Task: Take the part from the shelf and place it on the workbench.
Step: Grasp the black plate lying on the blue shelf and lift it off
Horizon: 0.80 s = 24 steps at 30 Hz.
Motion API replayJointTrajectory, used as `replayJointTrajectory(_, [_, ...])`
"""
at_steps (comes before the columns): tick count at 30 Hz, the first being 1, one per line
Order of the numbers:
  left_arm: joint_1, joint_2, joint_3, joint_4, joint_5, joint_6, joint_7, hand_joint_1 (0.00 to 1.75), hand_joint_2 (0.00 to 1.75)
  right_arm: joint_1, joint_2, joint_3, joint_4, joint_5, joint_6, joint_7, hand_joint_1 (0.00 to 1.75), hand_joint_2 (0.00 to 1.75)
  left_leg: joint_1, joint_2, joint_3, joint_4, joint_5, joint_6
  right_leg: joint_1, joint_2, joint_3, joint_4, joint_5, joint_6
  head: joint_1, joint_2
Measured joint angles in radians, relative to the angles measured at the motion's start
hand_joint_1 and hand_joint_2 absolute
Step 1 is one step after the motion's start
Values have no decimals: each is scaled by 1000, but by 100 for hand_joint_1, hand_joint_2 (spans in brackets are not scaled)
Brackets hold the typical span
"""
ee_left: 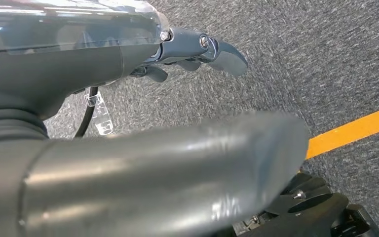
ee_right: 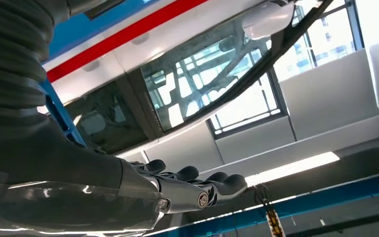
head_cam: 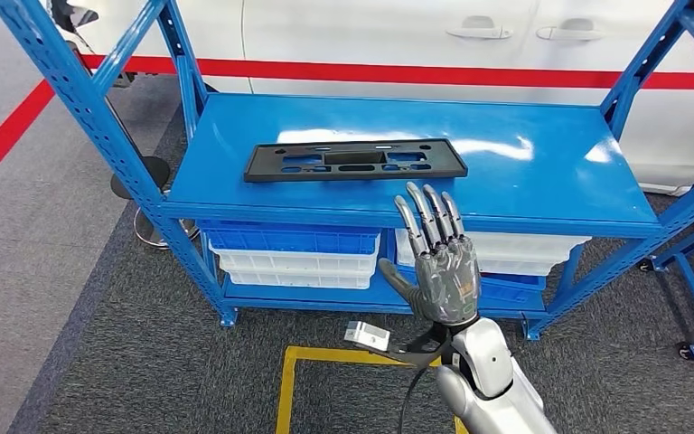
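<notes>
A: Nearest in the head view is the right hand (head_cam: pixel 440 262), raised on its silver arm in front of the blue shelf (head_cam: pixel 542 194). Its fingers (head_cam: pixel 426 213) are straight and a little apart, the thumb out to the side, and it holds nothing

B: And the part?

A: The part (head_cam: pixel 354 161), a flat black perforated panel, lies on the top deck of the shelf, towards the left and near the front edge. The fingertips point upwards and are near its right end, though I can't say they touch

B: Why held like that?

A: My reading is that the flat hand is raised to reach over the shelf's front edge to the panel; a thin, wide piece lying flat offers little to pinch, so it may need to be slid to the edge or lifted by one end

B: The other hand?

A: The left hand (ee_left: pixel 197 52) hangs over grey carpet beside a yellow floor line (ee_left: pixel 355 131). Its fingers look open, with nothing in them
</notes>
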Motion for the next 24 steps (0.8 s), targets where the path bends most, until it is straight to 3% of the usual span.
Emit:
replayJointTrajectory(16, [7,2,50,0,55,-3,-56,0,0,54,0,60,-107,-6,-16,-51,0,175,-5,0,-1,2,-1,1,-2,0,0,-1,0,0,0,0])
replayJointTrajectory(20, [9,4,60,0,57,-3,-51,0,0,67,0,70,-116,-20,-16,-52,0,175,-8,0,-1,5,-5,7,-4,0,0,-2,-1,3,0,0])
replayJointTrajectory(24, [10,8,70,0,59,-5,-46,0,0,72,0,75,-117,-30,-17,-52,0,175,-8,0,0,3,-8,17,-8,0,4,-8,-2,15,-1,0])
